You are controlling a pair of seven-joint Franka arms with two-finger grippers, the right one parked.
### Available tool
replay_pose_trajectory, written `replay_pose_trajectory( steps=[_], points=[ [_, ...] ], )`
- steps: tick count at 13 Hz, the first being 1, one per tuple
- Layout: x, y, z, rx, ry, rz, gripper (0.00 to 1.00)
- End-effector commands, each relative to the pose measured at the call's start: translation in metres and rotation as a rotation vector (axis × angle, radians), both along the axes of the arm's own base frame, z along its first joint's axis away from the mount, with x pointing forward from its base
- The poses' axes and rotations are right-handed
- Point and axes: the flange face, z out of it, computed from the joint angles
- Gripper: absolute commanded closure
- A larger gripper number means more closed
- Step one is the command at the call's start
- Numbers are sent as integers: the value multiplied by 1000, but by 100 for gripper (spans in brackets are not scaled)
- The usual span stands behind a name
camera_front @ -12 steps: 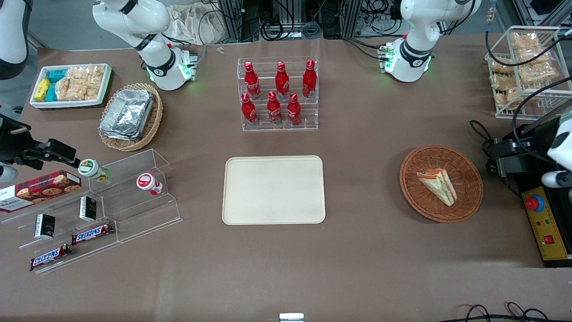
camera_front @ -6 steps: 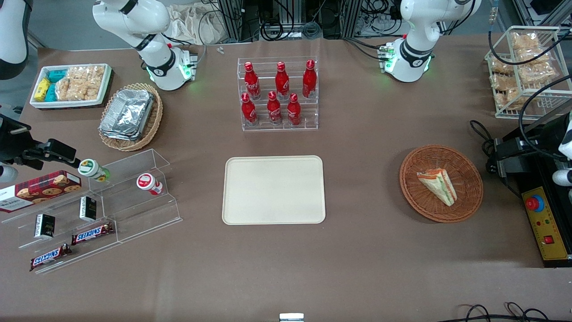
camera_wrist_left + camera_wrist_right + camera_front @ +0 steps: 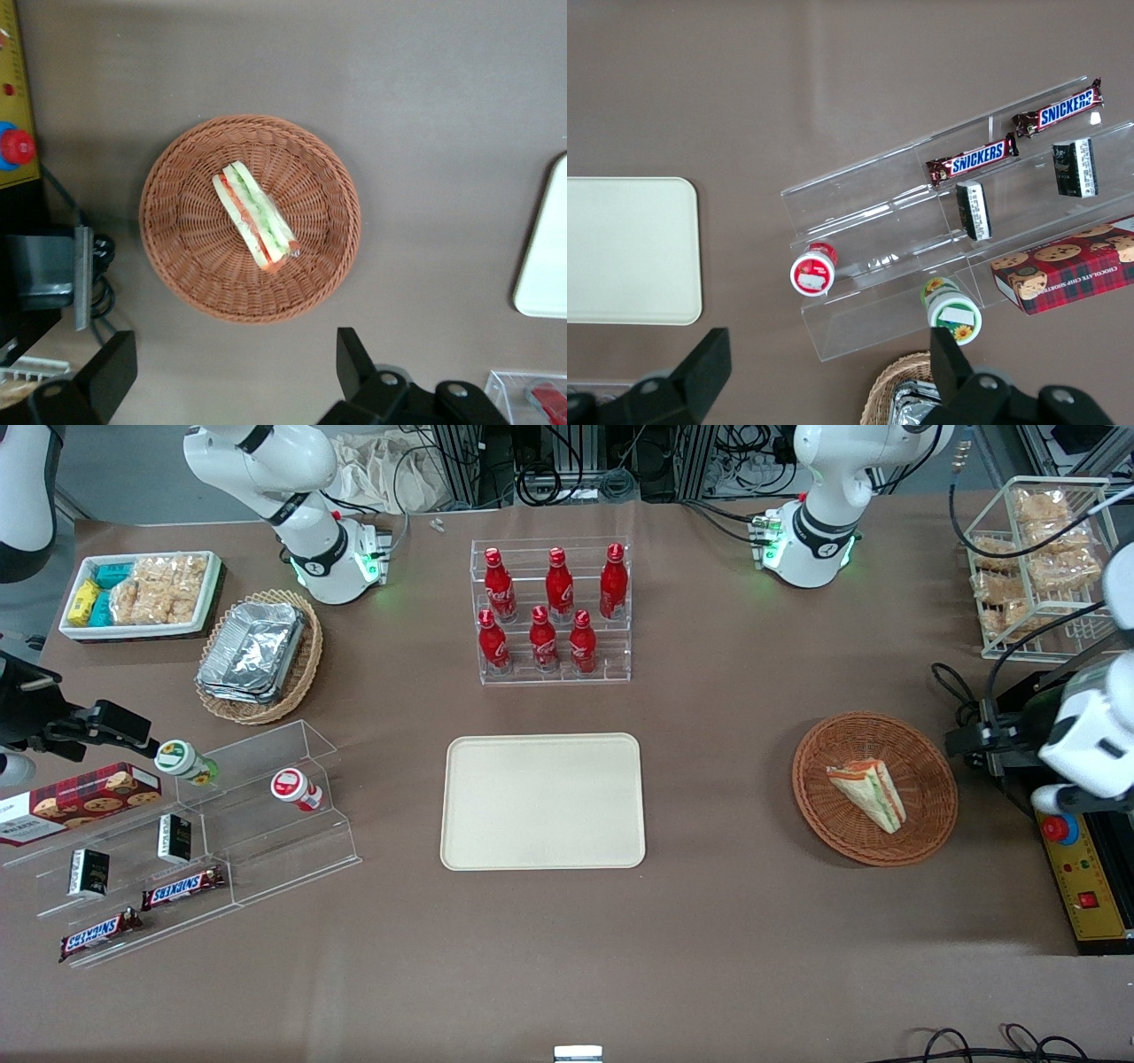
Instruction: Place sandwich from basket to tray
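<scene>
Gripper (image 3: 235,376) hovers wide open and empty above the table, beside the basket (image 3: 177,266). Sandwich (image 3: 253,216) lies in that basket, at three o'clock from the tray (image 3: 542,800) in the front view.

- Bench (image 3: 726,921): brown matte covering, evenly lit, soft shadows.
- Metal framing and tangled black cables (image 3: 567,460) along the edge farthest from the front camera.

"snickers" on two candy bars (image 3: 973,160), "chocolate" on the red cookie box (image 3: 1068,272)
</scene>
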Motion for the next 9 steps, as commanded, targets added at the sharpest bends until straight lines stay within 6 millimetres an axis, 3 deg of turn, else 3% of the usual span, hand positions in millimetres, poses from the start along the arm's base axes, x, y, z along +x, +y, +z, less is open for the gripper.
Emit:
replay_pose_trajectory(
  steps=[1,5,9],
  points=[
    [-29,1,-51,3,-5,63,1],
    [-38,1,-133,24,-36,208,1],
    [-33,3,-199,42,19,310,1]
  ],
)
